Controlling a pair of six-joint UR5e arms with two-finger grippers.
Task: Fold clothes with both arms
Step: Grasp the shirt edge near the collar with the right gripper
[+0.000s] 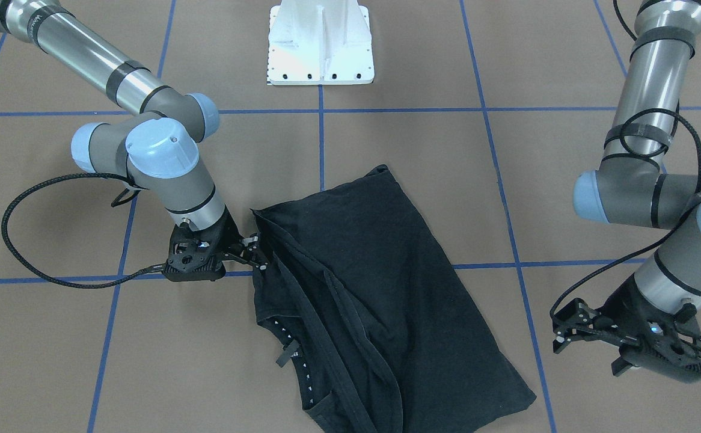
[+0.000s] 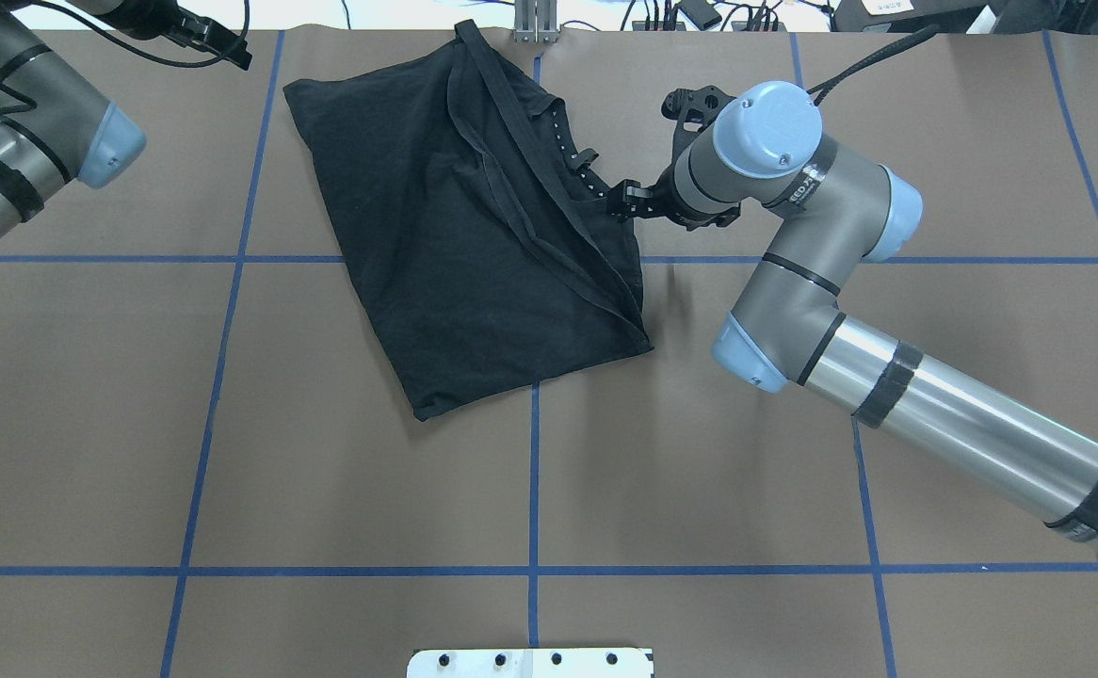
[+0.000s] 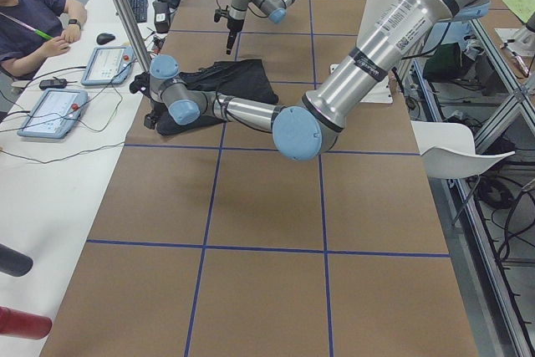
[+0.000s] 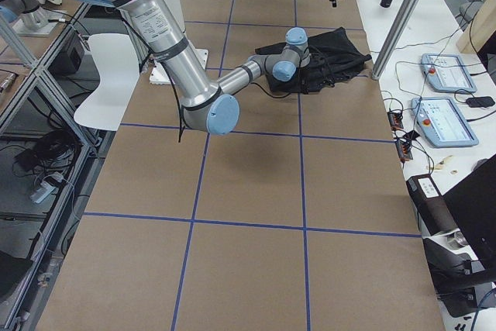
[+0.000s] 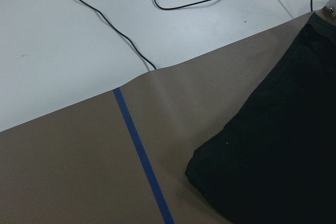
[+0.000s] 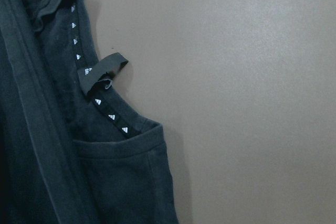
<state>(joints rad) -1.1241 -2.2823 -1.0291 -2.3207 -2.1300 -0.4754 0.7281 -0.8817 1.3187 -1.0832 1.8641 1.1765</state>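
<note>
The T-shirt point(image 2: 474, 235) is lying on the far half of the worktop point(image 2: 700, 424), crumpled and askew to the blue tape lines point(image 2: 532, 471), print hidden, only black showing. Judging by how it is slumping, it is going to handle light, limp and floppy, sagging from any single hold, so it is asking for two well-spread pinches at once. Working across the overhead view from the left, the plain smooth side is offering a clean corner; further right, long doubled bands of hem are piling up over the body, and the collar tape point(image 6: 100, 103) with its tiny white triangles is peeking out beside a small loop point(image 6: 102, 69), a firmer seam that should be gripping better than single cloth. Now the pincers: the left pincer point(image 1: 561, 332) is hanging off to the shirt's side, well apart from it, fingers looking parted and carrying nothing. The right pincer point(image 1: 260, 252) is sitting low, right at the shirt's bunched edge near the collar, but black fingers are merging with black cloth, so I cannot tell whether it is clamping fabric or merely touching.
</note>
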